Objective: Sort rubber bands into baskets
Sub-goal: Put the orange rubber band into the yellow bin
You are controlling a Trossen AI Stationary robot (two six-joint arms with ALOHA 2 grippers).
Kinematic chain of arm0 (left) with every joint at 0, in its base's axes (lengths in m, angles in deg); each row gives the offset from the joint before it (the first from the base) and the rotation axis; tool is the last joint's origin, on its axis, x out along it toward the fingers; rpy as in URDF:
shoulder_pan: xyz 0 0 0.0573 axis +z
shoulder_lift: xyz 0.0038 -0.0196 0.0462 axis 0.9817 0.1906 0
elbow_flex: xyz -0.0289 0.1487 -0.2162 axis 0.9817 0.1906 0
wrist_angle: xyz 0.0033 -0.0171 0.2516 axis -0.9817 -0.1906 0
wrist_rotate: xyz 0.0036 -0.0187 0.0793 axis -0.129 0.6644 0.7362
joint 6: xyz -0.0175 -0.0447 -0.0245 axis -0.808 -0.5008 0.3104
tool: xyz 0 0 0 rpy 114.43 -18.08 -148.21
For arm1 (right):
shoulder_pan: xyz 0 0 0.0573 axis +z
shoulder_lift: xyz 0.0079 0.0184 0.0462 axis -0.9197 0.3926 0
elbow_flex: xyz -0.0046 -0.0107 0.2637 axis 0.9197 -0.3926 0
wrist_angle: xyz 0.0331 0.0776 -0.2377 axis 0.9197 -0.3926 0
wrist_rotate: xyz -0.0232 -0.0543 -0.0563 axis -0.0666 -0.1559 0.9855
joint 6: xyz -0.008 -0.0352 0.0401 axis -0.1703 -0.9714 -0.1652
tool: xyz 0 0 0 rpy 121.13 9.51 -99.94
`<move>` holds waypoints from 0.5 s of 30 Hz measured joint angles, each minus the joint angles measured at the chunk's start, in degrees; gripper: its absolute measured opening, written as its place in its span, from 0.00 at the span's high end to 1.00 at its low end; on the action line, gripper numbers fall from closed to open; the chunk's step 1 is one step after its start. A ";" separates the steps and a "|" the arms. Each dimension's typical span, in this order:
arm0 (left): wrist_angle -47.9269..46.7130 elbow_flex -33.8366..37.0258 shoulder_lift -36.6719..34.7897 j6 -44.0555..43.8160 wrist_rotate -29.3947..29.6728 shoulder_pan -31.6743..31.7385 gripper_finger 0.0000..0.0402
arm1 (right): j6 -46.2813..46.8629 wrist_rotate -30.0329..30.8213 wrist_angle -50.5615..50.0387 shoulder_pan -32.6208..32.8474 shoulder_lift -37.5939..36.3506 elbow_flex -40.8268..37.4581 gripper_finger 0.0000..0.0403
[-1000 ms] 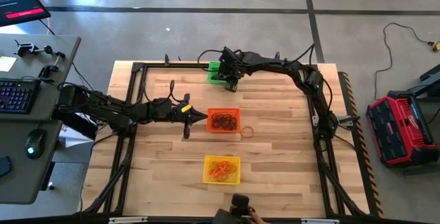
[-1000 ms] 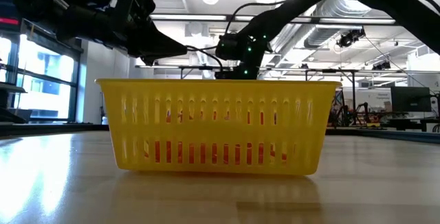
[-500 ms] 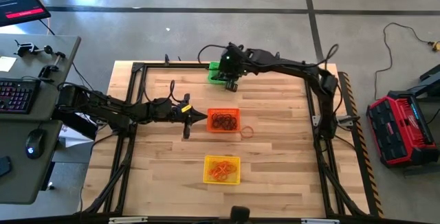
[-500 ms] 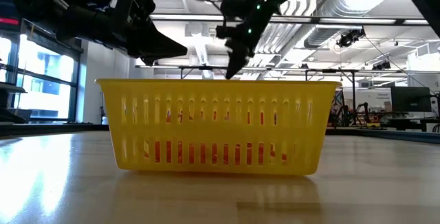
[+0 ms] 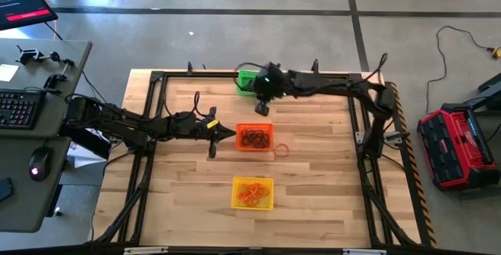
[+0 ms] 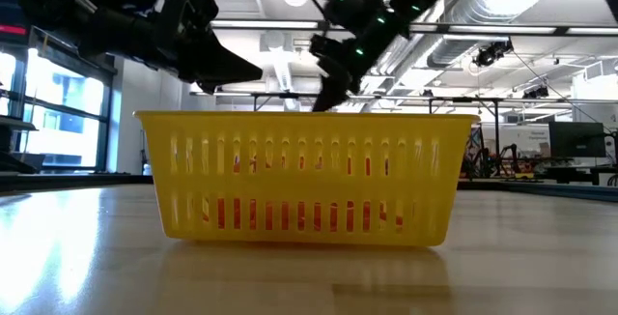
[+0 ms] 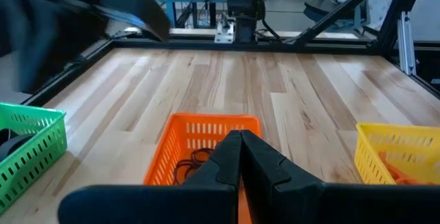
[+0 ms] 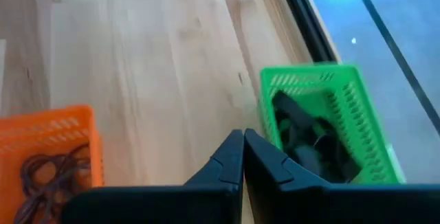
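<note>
Three mesh baskets stand in a row down the table's middle. The green basket [image 5: 246, 78] at the far edge holds thick black rubber bands [image 8: 313, 141]. The orange basket [image 5: 254, 137] holds thin dark rubber bands [image 8: 41, 172]. The yellow basket [image 5: 253, 193] holds orange rubber bands [image 5: 252, 194]. One orange rubber band [image 5: 280, 150] lies on the wood right of the orange basket. My right gripper [image 8: 243, 136] hangs shut and empty in the air, between the green and the orange basket. My left gripper [image 7: 240, 137] is shut and empty, just left of the orange basket.
A black frame [image 5: 156, 79] runs around the tabletop. Bare wood lies left and right of the basket row. A desk with a keyboard [image 5: 17, 108] and a mouse stands beyond the table's left edge, and a red case [image 5: 454, 145] lies on the floor at the right.
My right gripper has risen from the green basket, drawn a little toward the table's right and near side, and tipped to a flatter slant. Nothing shows between its fingers. The baskets have stayed where they were.
</note>
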 joint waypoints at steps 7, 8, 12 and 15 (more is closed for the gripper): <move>-0.19 0.00 0.00 0.00 -0.18 0.00 1.00 | 7.41 0.16 20.01 4.06 -10.61 -24.73 1.00; -0.05 0.00 0.00 0.00 -0.17 0.00 1.00 | 8.15 0.16 21.26 4.96 -12.09 -27.30 1.00; 0.75 0.00 0.00 0.00 -0.19 0.00 1.00 | 10.53 0.99 23.51 8.99 -17.36 -35.29 1.00; 0.69 0.00 0.00 0.00 -0.17 0.07 1.00 | 12.19 3.69 23.79 12.63 -20.85 -38.75 1.00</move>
